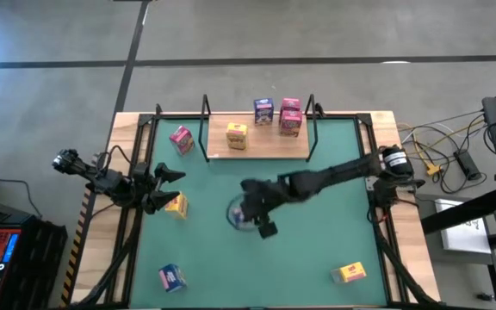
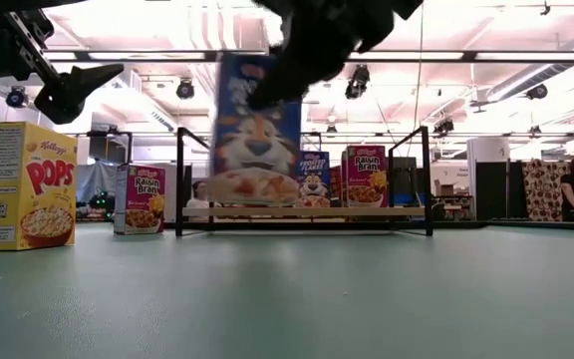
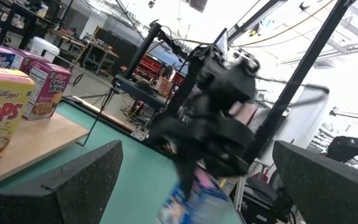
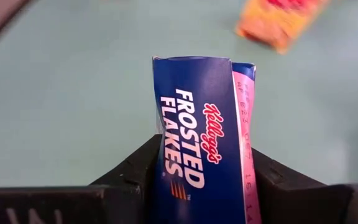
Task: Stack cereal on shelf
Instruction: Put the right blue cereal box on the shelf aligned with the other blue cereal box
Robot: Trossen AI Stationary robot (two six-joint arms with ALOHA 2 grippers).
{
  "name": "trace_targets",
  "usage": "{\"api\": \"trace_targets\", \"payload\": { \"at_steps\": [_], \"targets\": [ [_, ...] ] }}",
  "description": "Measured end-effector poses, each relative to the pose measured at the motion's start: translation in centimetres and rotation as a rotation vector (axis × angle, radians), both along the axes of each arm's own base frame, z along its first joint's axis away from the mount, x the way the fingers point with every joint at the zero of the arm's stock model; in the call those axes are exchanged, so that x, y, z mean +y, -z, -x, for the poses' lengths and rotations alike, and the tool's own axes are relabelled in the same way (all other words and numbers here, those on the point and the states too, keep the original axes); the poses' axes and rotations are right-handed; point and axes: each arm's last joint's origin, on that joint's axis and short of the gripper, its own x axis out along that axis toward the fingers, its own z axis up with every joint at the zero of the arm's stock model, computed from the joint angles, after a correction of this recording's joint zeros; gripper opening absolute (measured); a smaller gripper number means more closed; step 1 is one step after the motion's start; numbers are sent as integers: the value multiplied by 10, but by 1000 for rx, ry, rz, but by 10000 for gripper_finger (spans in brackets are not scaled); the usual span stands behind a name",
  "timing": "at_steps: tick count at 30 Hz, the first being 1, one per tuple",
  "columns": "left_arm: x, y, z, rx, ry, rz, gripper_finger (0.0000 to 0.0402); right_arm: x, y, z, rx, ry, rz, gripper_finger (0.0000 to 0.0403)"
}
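Observation:
My right gripper (image 1: 244, 215) is over the middle of the green mat, shut on a blue Frosted Flakes box (image 2: 257, 135) that hangs above the mat. My left gripper (image 1: 165, 189) hovers open at the mat's left, beside a yellow Pops box (image 1: 176, 205) that stands on the mat. The light-wood shelf (image 1: 257, 148) with black uprights is at the far edge. A yellow box (image 1: 237, 135), a blue box (image 1: 263, 110) and pink boxes (image 1: 290, 117) stand on it. My right gripper pinches the blue box between its two fingers (image 4: 135, 171) at the box's upper end (image 4: 194, 174), coming from above and pointing down. The box hangs roughly upright below the fingers, lifted clear of the mat.
A pink box (image 1: 181, 139) stands on the mat left of the shelf. A blue box (image 1: 172, 276) lies near the near-left corner and a yellow box (image 1: 349, 273) near the near-right corner. Bare mat lies between them and in front of the shelf.

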Motion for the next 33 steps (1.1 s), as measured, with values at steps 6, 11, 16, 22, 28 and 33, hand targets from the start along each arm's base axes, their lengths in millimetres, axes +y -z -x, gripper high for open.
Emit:
{"api": "trace_targets", "payload": {
  "at_steps": [6, 11, 16, 22, 28, 33],
  "targets": [
    [0, 0, 0, 3, 0, -2, 398, -47, -13, 15, 90, 126, -8, 143],
    [0, 0, 0, 5, 0, -2, 398, -80, -29, 24, 61, 205, -4, 141],
    [0, 1, 0, 6, 0, -3, 398, -108, -27, 33, 103, 252, 19, 141],
    [0, 1, 0, 6, 0, -3, 398, -141, -31, 40, 96, 334, 23, 141],
    [0, 1, 0, 8, 0, -4, 398, -175, -35, 51, 81, 430, 20, 142],
    [0, 1, 0, 8, 0, -4, 398, -205, -39, 59, 35, 518, 28, 140]
  ]
}}
